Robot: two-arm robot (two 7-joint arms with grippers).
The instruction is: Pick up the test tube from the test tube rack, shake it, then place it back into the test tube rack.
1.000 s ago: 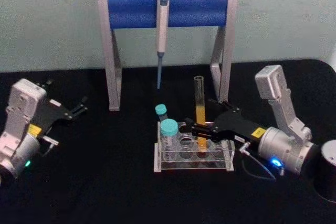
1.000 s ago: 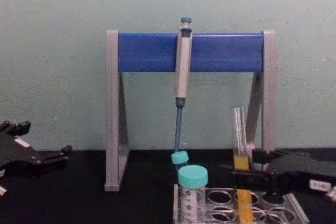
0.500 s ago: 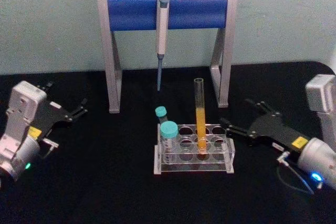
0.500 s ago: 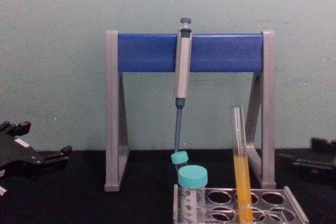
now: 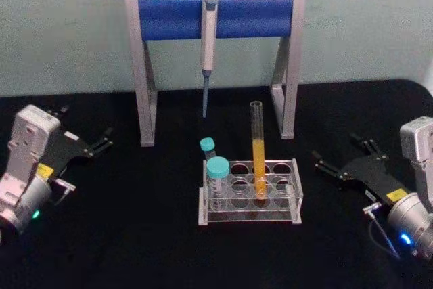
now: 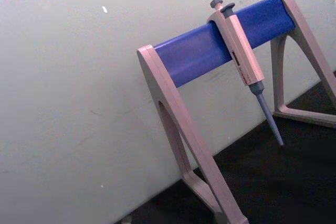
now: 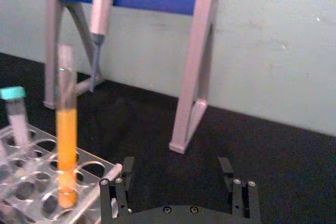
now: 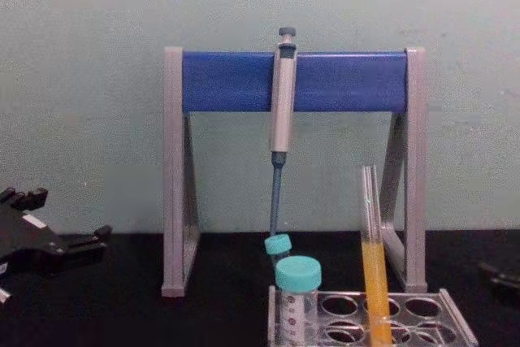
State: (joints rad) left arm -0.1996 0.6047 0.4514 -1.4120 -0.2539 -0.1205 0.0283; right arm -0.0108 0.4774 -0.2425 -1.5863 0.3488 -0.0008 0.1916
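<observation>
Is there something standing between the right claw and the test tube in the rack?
Nothing visible does. The right claw is open beside the test tube rack, bare black table between it and the test tube.

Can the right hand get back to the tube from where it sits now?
Probably yes. The right hand is open, to the right of the rack, with bare table between them. The tube stands upright in a back-row hole, its top well above the rack, and the capped tubes are on the far side.
</observation>
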